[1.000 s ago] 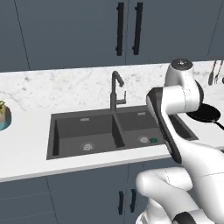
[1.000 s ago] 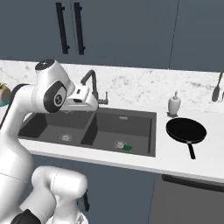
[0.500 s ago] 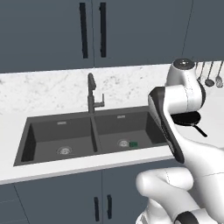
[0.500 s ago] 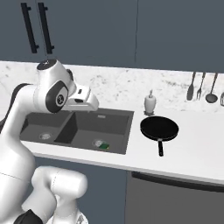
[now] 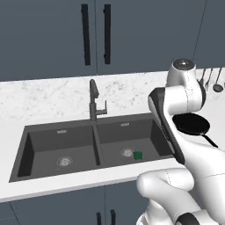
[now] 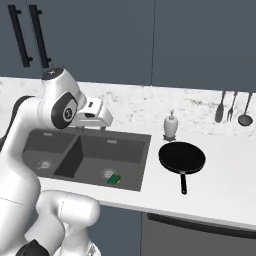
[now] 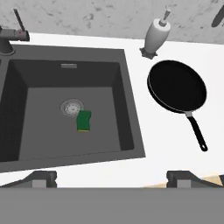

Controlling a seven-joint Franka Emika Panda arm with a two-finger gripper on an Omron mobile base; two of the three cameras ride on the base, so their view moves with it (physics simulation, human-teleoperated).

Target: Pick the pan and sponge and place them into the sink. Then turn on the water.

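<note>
The black pan lies on the white counter right of the sink, its handle pointing toward the front edge; it also shows as the pan and, half behind my arm, the pan. The yellow and green sponge rests on the floor of the right basin beside the drain, seen too as the sponge and the sponge. The dark grey sink has two basins. My gripper hangs high over the counter's front edge, open and holding nothing. No water runs from the faucet.
A white soap dispenser stands on the counter just behind the pan, by the wall. Utensils hang on the wall at the far right. Dark cabinet doors run above the marble backsplash.
The whole picture slid left as the base drove right, mostly in the first half second. The pan now sits nearer the middle of the right base view. Gripper stays open.
</note>
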